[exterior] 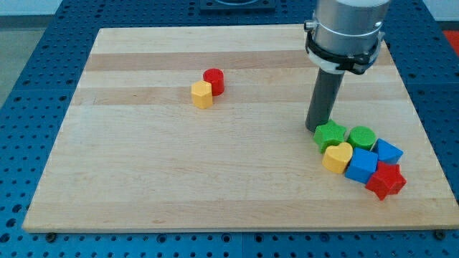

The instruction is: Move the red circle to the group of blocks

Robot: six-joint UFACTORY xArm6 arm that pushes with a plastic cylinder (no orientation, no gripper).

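No claw, only my tip [315, 128] at 10 o'clock of green star [330, 135]; pushing red circle [214, 80] w/ yellow hexagon [202, 94] touching at 7 o'clock may drag both

Rod beside the cluster, red circle far off

My tip [316, 129] touches the green star [330, 134]; the red circle [214, 80] sits against the yellow hexagon [202, 94], well apart.

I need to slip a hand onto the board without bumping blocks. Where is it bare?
Bare: the view's left half and bottom, left of the yellow block touching the red circle. Crowded: bottom right, where my tip meets the green star.
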